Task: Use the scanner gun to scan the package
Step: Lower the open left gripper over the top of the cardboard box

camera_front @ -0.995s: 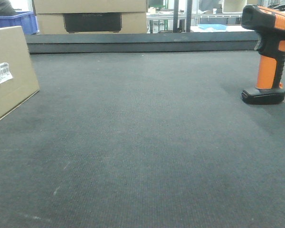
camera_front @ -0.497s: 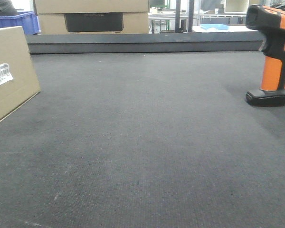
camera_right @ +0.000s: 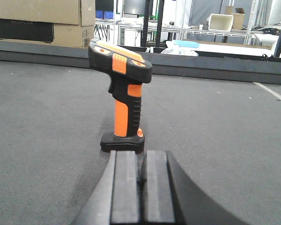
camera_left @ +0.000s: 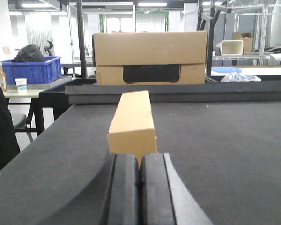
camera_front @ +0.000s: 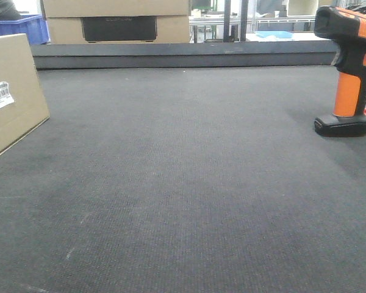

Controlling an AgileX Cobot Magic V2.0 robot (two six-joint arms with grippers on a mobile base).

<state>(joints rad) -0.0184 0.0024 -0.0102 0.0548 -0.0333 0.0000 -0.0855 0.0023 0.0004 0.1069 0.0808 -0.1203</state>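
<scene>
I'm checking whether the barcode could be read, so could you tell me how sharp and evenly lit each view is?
Front view: the label on the package is too soft to read. Left wrist view: ceiling lights blow out; the package is evenly lit. Right wrist view: the scanner gun is sharp.

The closed left tool sits just before the package, perhaps touching it.

Dark grey felt tabletop, stacked cartons, a blue crate and ceiling lights behind.
</scene>
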